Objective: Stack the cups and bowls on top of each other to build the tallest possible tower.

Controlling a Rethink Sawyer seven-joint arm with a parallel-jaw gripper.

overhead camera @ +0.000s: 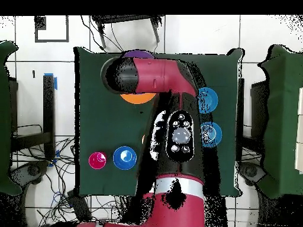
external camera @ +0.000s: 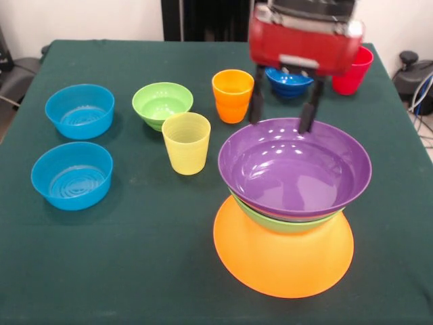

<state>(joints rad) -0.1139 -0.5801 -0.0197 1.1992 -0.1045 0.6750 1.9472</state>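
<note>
The tower stands at the front right: an upturned huge orange bowl point(external camera: 284, 261), a large green bowl point(external camera: 284, 223) on it, and a large purple bowl point(external camera: 294, 166) on top, mouth up. My gripper point(external camera: 281, 126) is open and empty, its black fingers point(external camera: 257, 101) just above the purple bowl's far rim. The orange cup point(external camera: 233, 95), yellow cup point(external camera: 186, 142) and red cup point(external camera: 353, 71) stand apart on the cloth. In the overhead view my arm hides the gripper; slivers of the purple bowl point(overhead camera: 137, 54) and orange bowl point(overhead camera: 137, 98) show.
A small dark blue bowl point(external camera: 289, 81) sits behind the gripper. A small green bowl point(external camera: 162, 103) and two light blue bowls point(external camera: 80, 110) point(external camera: 72, 175) sit at the left on the green table point(external camera: 135, 271). Overhead shows the red cup point(overhead camera: 97, 159) and dark blue bowl point(overhead camera: 125, 157).
</note>
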